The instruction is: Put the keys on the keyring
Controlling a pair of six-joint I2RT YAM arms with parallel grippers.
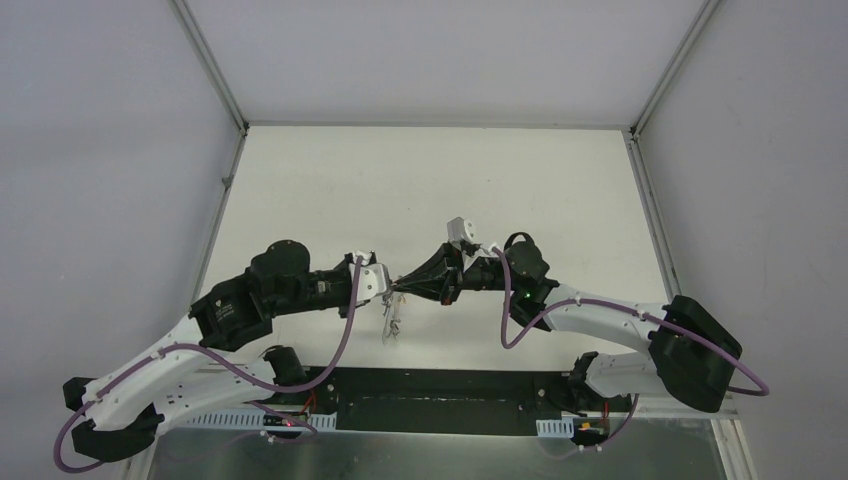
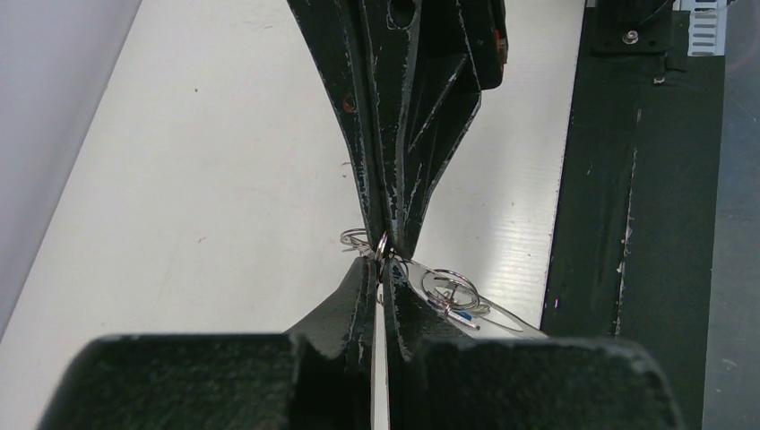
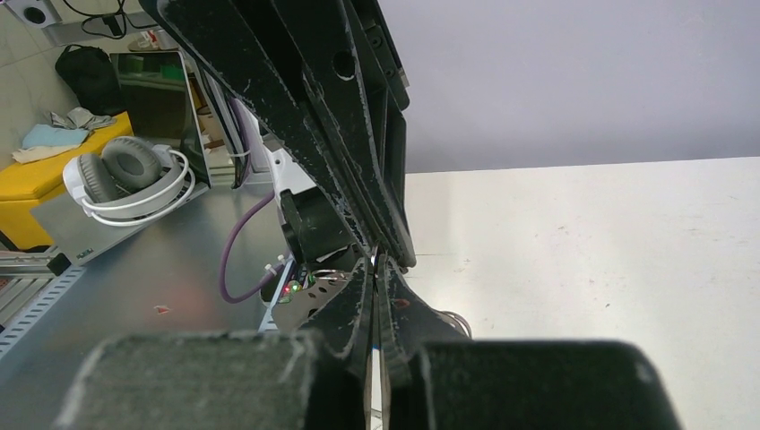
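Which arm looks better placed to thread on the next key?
Probably the left. Both grippers are shut tip to tip, but the keys dangle beside the left gripper, plain in its camera; the right gripper has them barely in its view.

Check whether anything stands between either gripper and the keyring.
Nothing visible does. The left gripper and right gripper meet tip to tip, both shut on the keyring, with keys dangling below them above the table.

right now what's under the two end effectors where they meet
A bunch of silver rings and a blue-tipped key hangs below the left end effector and right end effector, over the white table. Whatever their shut fingers pinch is covered.
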